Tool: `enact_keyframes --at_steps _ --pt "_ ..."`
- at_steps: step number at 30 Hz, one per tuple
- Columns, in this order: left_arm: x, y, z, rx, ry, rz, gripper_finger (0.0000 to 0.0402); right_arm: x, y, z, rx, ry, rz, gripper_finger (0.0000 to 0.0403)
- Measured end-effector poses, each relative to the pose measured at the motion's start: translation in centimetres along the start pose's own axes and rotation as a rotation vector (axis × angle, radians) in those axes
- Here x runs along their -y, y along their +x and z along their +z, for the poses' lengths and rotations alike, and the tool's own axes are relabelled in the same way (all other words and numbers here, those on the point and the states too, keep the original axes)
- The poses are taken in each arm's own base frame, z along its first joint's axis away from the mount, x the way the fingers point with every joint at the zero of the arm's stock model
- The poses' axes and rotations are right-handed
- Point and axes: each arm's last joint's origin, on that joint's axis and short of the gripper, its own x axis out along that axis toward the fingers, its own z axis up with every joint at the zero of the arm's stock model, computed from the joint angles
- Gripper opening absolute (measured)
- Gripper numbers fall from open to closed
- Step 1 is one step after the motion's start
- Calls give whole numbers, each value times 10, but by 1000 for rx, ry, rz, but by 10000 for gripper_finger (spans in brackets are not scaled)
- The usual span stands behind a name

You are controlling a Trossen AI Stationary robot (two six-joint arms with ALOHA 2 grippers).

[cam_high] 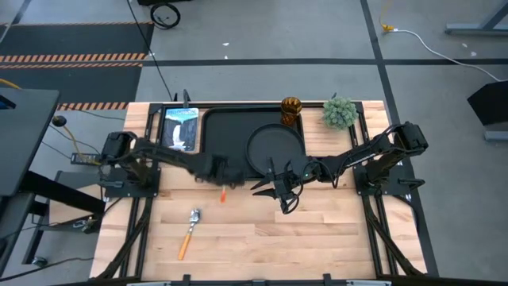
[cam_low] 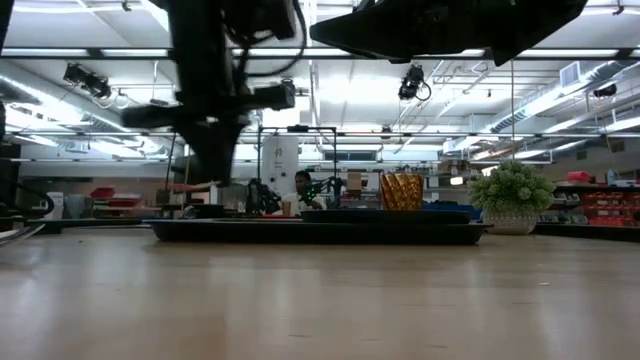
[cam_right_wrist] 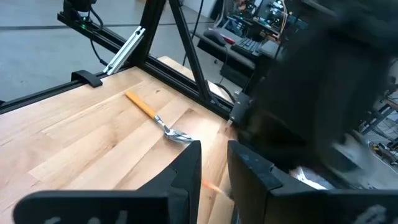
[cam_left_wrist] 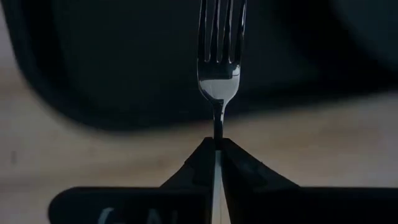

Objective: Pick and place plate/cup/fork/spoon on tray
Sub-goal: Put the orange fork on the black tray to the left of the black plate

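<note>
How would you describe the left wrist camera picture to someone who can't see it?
The left gripper is shut on the fork, pinching its thin neck so the silver tines point away from the camera. Behind the tines lies the dark tray, with pale wooden table showing nearer the camera.
</note>
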Motion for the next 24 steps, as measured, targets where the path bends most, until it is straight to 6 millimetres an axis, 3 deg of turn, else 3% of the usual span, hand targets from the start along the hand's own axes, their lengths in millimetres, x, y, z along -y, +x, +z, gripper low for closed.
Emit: enact_keyframes --at_steps 8,12,18,24 --pt "2 23 85 129 7 -49 24 0 0 0 -1 -2 0 85" --pt "-1 43 113 141 5 -46 24 0 0 -1 -11 1 5 85" --pt "-3 69 134 127 -26 -47 25 -1 0 -3 -33 3 12 85" --pt "2 88 137 69 -33 -96 25 -1 0 -3 -35 3 13 85"
